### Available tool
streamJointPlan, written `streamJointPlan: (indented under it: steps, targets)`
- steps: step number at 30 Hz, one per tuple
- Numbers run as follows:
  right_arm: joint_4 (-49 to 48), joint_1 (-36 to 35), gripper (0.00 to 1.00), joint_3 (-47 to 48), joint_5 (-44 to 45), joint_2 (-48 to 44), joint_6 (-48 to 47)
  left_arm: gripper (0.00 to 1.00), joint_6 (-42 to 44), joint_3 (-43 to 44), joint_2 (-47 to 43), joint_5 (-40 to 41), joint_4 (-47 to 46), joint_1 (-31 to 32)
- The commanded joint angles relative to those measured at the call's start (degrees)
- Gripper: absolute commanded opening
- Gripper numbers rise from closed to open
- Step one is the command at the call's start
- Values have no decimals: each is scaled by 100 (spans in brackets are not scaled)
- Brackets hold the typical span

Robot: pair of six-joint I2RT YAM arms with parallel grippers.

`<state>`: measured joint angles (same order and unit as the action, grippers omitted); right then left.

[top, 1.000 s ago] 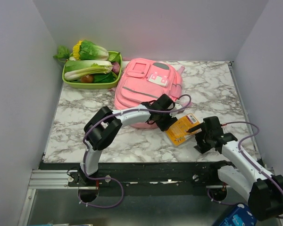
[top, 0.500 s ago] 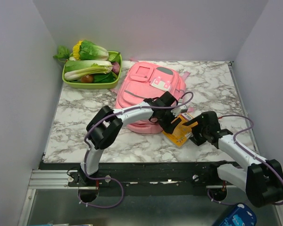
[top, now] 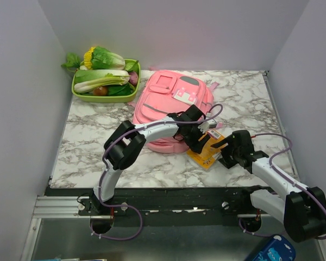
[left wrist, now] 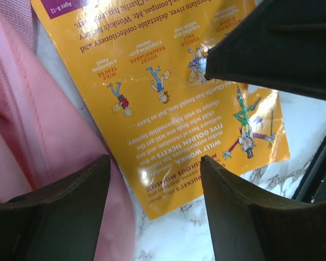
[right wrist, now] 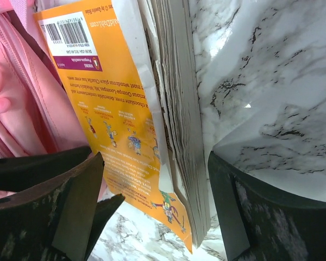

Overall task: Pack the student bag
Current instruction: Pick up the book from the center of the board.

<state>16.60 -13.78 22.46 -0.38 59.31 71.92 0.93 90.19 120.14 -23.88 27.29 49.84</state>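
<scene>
Note student bag point(top: 171, 111) lying flat, front up, at centre-back of marble table point(top: 98, 141), straps at far end, near edge turned toward both arms. Note orange paperback point(top: 206, 151) touching bag's near-right edge, back cover and barcode uppermost. Read that placement as staging: book brought to the bag's lower side, presumably for sliding in; cannot tell from above or from either wrist view which zip, if any, stands open. See nothing inside the bag. Record left gripper point(left wrist: 155, 163) released, jaws apart, hovering just over the cover beside the pink fabric, gripping nothing; judge it posted there to pin or lift the bag edge rather than to carry the book. Record right gripper point(right wrist: 155, 157) likewise released, jaws spread wide and straddling the page block from the table side, neither pad visibly pressing on paper. In right wrist view, see page edges exposed and cover angled toward the bag, suggesting the book tipped up on its long side; not certain. Judge a pinch across spine and pages as the sensible grasp, thin cover likely to flex otherwise. Log green tray point(top: 106, 99) at back left, right beside the bag, filled with leafy greens, a pale-stalked cabbage, one small red round item and something yellow at the back.
</scene>
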Motion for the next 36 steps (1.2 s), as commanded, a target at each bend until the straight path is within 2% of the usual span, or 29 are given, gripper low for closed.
streamJointPlan:
  steps: [1,6,10,11,15,19,20,27,32,36]
  targets:
    - [573,-11,86,-321,258,81,-99,74,-5,-20,352,-46,-399,-36]
    - [362,-81,86,-277,170,151,-152,74,21,51,546,-170,-417,-28]
    - [-321,-160,85,-356,65,178,-222,74,4,16,564,-161,-426,-36]
    - [-489,-169,84,-374,-231,151,-257,74,-5,-2,555,-144,-444,-36]
    - [-1175,-204,82,-391,-629,-252,-380,74,21,-54,528,-108,-452,-36]
    - [-2456,-204,82,-602,-1147,-1208,-792,75,-75,-72,467,-240,-444,-28]
    - [-2521,-213,82,-628,-1244,-1316,-820,75,-75,-89,441,-284,-470,-19]
    - [-2416,-213,78,-831,-1122,-1326,-873,75,-75,-107,370,-354,-488,8]
    - [-1354,-230,70,-506,-745,-720,-1144,75,-75,-213,309,-328,-488,8]
    - [-658,-309,68,-207,-507,-341,-1347,74,-75,-265,300,-302,-496,8]
